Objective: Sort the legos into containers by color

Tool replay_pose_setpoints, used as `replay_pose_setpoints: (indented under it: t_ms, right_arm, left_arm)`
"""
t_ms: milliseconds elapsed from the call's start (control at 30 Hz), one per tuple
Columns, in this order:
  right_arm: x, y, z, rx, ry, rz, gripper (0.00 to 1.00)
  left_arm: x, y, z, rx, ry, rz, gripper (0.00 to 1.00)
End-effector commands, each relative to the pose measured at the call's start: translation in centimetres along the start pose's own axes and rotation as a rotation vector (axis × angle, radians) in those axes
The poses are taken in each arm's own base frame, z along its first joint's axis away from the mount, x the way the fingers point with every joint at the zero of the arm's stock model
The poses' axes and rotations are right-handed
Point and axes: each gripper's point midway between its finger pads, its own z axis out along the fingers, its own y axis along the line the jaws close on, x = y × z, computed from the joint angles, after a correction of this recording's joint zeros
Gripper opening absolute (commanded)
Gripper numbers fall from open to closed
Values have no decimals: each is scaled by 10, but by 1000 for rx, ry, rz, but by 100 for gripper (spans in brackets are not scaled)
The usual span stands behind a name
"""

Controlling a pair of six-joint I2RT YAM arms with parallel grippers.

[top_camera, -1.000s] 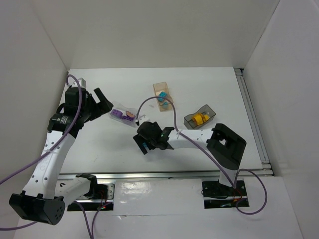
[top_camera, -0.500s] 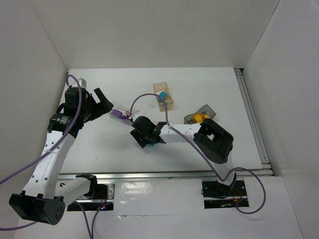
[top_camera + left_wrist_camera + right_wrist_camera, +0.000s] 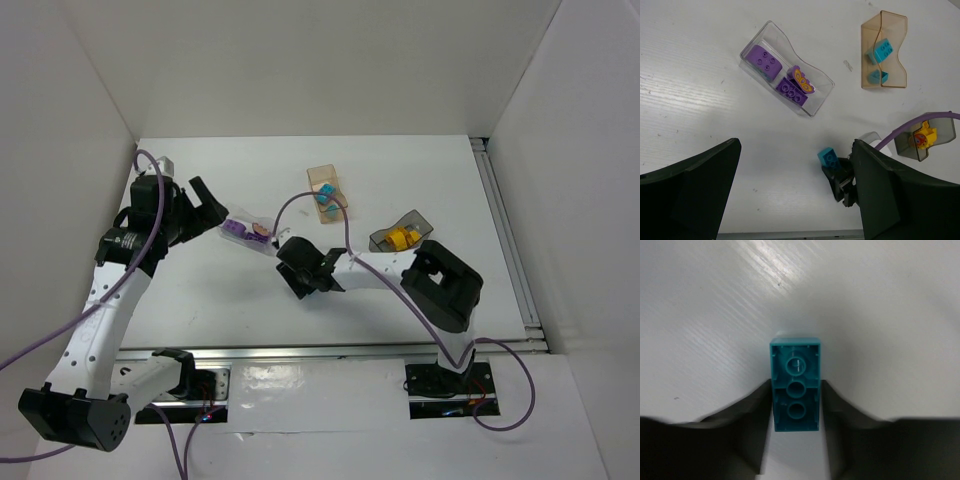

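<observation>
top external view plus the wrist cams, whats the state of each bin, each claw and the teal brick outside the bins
clear bin: open, holds purple bricks
peach bin: open, holds two teal pieces
grey bin: open, holds yellow pieces
teal brick: clamped between the fingers, outside every bin
right claw: shut on the teal brick
left claw: open, empty

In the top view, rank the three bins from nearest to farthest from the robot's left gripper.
1. The clear bin, just right of the left gripper.
2. The peach-orange bin, mid-table, farther back.
3. The dark grey bin, far right.
</observation>
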Motion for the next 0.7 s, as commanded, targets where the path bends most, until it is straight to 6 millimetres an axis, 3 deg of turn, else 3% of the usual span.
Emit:
replay_pose_setpoints:
  t_ms: [0, 33, 100, 200, 267, 367, 400, 500, 667]
  right_arm:
    - [4, 9, -12, -33, -2, 19, 49]
    - [3, 5, -12, -8, -8, 28, 30]
    - [-7, -3, -13, 41, -37, 32, 19]
    - [-33, -12, -25, 99, -99, 47, 18]
    - [-61, -31, -42, 161, -178, 86, 18]
    - [-86, -70, -57, 222, -242, 198, 18]
    - [-87, -92, -55, 263, -243, 253, 18]
    - [-99, -130, -65, 316, -297, 350, 18]
    - [-126, -175, -70, 343, -374, 442, 20]
  left_arm:
    - [-11, -12, -5, 52, -28, 18, 100]
    - [-11, -12, -5, 52, -28, 18, 100]
    - [-10, -15, -3, 61, -22, 9, 100]
    - [-10, -15, -3, 61, -22, 9, 100]
    - [-11, -14, -3, 53, -27, 9, 100]
    - [-11, -14, -3, 53, -27, 9, 100]
    - [-12, -12, -2, 46, -32, 9, 100]
    - [-12, -9, -3, 35, -40, 19, 100]
    - [-14, -7, -6, 29, -55, 18, 100]
